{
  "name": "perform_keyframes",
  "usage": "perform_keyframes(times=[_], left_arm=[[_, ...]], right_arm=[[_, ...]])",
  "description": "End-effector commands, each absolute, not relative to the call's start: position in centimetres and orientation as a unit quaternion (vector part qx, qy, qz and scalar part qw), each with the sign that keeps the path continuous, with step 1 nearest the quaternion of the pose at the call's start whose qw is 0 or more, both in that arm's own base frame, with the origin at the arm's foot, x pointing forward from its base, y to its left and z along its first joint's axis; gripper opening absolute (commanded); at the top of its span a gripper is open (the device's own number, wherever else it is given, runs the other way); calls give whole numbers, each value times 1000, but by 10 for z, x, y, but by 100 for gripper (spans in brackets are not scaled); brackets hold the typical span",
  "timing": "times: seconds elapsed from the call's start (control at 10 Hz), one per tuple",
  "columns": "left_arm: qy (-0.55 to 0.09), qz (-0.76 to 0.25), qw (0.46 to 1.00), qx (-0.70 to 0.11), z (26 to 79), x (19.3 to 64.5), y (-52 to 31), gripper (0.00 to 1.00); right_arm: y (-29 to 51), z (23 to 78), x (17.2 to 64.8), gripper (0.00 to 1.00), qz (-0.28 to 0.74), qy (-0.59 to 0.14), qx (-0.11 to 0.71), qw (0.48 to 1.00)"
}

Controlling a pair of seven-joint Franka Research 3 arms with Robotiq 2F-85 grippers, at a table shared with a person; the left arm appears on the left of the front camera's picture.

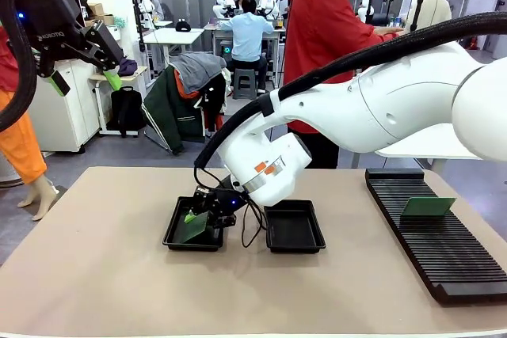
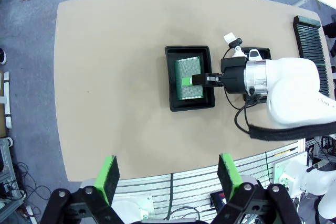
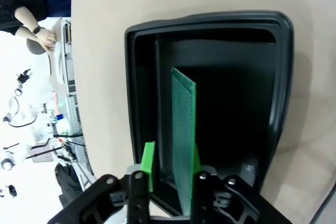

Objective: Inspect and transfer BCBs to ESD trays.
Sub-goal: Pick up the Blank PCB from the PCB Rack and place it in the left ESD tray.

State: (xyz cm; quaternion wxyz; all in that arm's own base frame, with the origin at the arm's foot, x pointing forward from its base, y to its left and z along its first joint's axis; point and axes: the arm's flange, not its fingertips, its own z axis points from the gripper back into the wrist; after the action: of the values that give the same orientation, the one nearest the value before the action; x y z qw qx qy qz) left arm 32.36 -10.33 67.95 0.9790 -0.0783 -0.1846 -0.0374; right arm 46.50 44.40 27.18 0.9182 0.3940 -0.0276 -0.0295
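A green BCB point(image 1: 194, 227) leans tilted inside the left ESD tray point(image 1: 176, 241), its lower edge on the tray floor. My right gripper point(image 1: 203, 213) reaches into that tray. In the right wrist view the BCB point(image 3: 184, 114) stands edge-on between the green pads, against one pad point(image 3: 195, 157) with a gap to the other pad point(image 3: 149, 162), so the right gripper point(image 3: 171, 163) is open. From above, the BCB point(image 2: 189, 69) covers much of the tray point(image 2: 170, 77). The second ESD tray point(image 1: 295, 248) sits just to the right. My left gripper point(image 1: 85, 81) point(image 2: 168, 177) hangs open high at the left.
A long black slotted rack point(image 1: 444, 259) lies along the right side of the table with another green board point(image 1: 428, 206) standing in it. A person in a red top point(image 1: 325, 37) stands at the far edge. Bare tabletop point(image 1: 95, 259) stretches to the left and front.
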Motion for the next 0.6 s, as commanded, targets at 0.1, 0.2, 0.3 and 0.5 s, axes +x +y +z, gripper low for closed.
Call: perform_keyframes(times=[0.1, 0.2, 0.3, 0.5], left_arm=[[-184, -34, 979, -77, 678, 323, -103, 100], [-184, -34, 979, -77, 678, 323, -103, 100], [-184, -34, 979, -77, 678, 323, -103, 100], [-184, -34, 979, -77, 678, 323, -103, 100]], right_arm=[[467, 301, 473, 60, -13, -30, 330, 944], [474, 311, 476, 72, -8, -30, 308, 951], [482, 322, 480, 79, 0, -27, 279, 960], [502, 346, 490, 98, 19, -21, 212, 977]])
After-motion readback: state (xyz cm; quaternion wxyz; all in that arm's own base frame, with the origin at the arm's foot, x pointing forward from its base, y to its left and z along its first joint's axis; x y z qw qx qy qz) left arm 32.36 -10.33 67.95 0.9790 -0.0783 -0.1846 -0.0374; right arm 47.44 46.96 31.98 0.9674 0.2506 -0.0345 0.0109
